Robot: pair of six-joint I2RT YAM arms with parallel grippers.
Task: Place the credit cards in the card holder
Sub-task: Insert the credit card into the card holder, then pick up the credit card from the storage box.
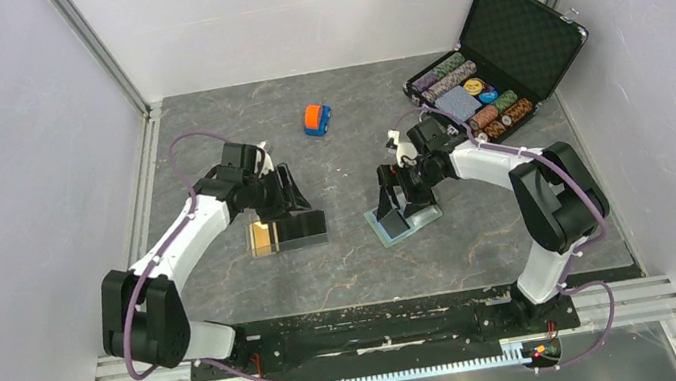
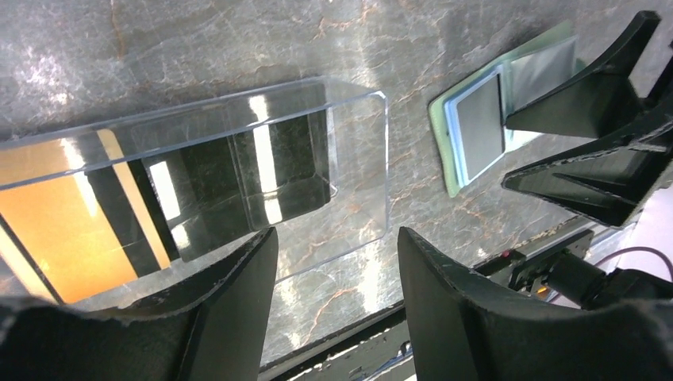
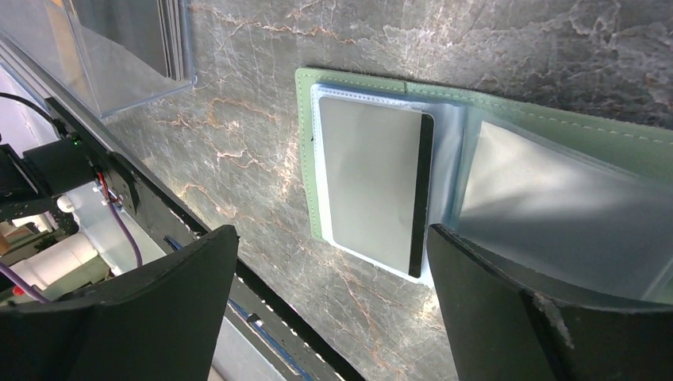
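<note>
Grey marbled stone covered the counter inside a white-walled enclosure. Left jaws stood open with nothing between them, poised above one end of a clear plastic tray. Inside that tray lay the credit cards: glossy black ones lying flat, and beside them an orange-gold card with a dark stripe. Right jaws were spread wide and empty, straddling the card holder. It lay unfolded on the counter just right of the tray, sage-green outside with clear pockets inside. One dark-edged card sat in one of those pockets; whether a fingertip touched the other pocket could not be told. Farther back, an orange-and-blue toy car sat between the arms. An open black case of poker chips stood at the far right.
</note>
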